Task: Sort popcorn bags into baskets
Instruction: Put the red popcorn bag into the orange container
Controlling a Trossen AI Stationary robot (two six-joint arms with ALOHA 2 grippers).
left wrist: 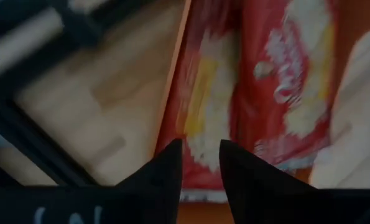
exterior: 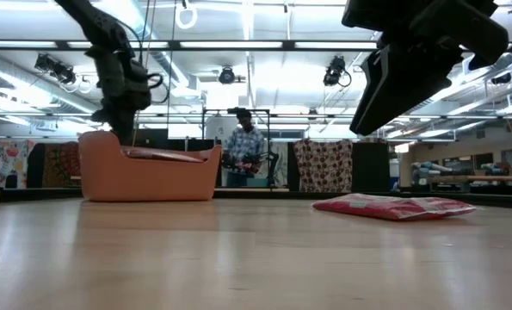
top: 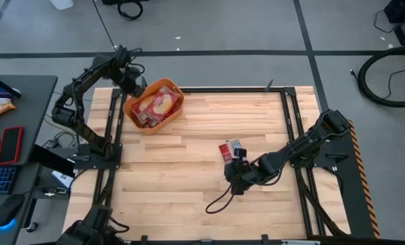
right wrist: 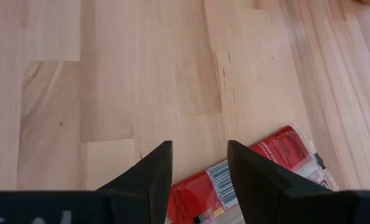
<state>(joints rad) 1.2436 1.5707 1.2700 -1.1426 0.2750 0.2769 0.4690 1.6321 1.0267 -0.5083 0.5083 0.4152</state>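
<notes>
The orange basket (top: 173, 94) stands at the table's far left and holds several red popcorn bags (top: 153, 107), lying flat in it (left wrist: 284, 81). My left gripper (top: 137, 88) hangs over the basket's far left rim, pointing steeply down. It is open (left wrist: 200, 155) and nothing is between its fingers. One more popcorn bag (top: 229, 149) lies flat on the wood right of centre (exterior: 395, 207). My right gripper (top: 237, 170) stands open just near of that bag and above it. In the right wrist view the bag (right wrist: 265, 171) lies below the fingertips (right wrist: 200, 158).
Black frame rails (top: 290, 116) run along the table's far and side edges. A dark cable (top: 219, 199) loops in the air near my right gripper. A desk (top: 25, 122) with a red phone and keyboard stands left of the table. A person (exterior: 245, 151) stands in the room beyond.
</notes>
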